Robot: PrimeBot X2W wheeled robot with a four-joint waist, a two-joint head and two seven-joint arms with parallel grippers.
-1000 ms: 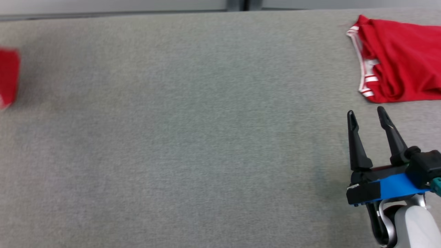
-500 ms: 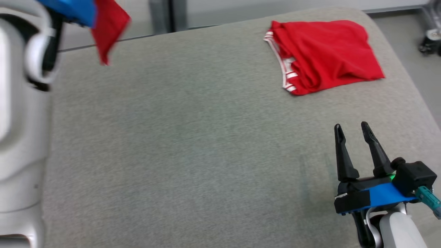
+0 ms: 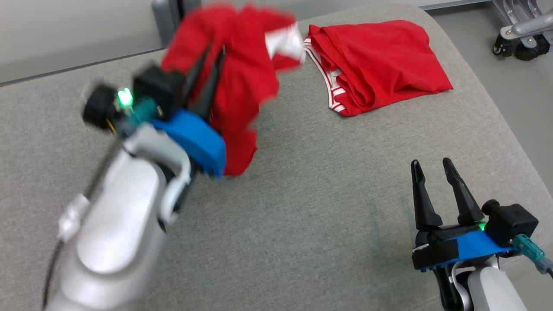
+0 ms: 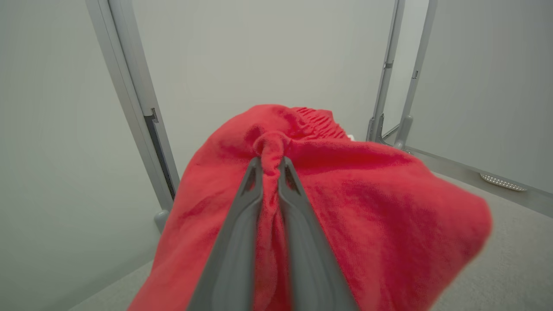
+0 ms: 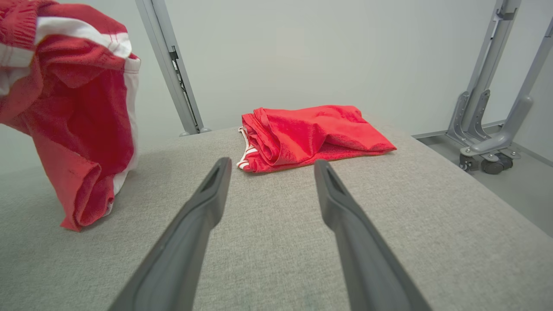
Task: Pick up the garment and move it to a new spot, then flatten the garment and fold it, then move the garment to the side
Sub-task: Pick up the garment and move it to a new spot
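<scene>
Left arm: pale forearm rises from the lower left, left gripper [image 4: 270,166] raised, fingers pinching a bunched fold of the red white-trimmed cloth garment [image 3: 242,86], which hangs above the grey fabric-covered surface [image 3: 302,194]. Right gripper [image 3: 431,163] low, fingers spread, empty, apart from a folded red garment [image 3: 380,60] lying near the far edge

The right gripper [image 5: 272,163] is seen spread wide over a grey surface [image 5: 432,207]. A folded red garment [image 5: 311,134] is laid ahead; a white-trimmed red garment [image 5: 82,125] is suspended at left.
</scene>
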